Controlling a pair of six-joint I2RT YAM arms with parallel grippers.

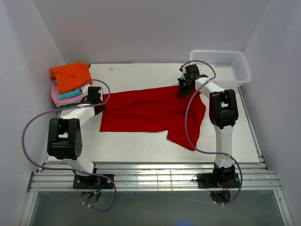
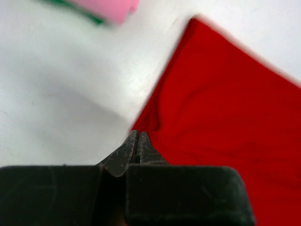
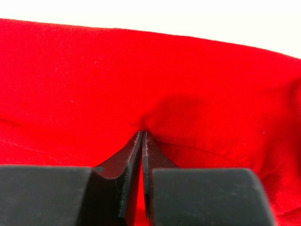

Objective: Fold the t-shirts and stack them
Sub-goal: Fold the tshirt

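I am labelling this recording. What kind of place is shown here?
Probably a robot lab cell, not a home: plain white walls enclose a white table on an aluminium frame, with the left arm and right arm bolted at its near edge.

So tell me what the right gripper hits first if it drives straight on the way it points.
The red t-shirt: the right gripper, jaws shut, has its tips pinching a fold of it. Depth beyond the cloth is unclear.

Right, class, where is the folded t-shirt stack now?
In the top view, the folded stack sits at the far left corner of the table, orange tee on top, beyond the left gripper.
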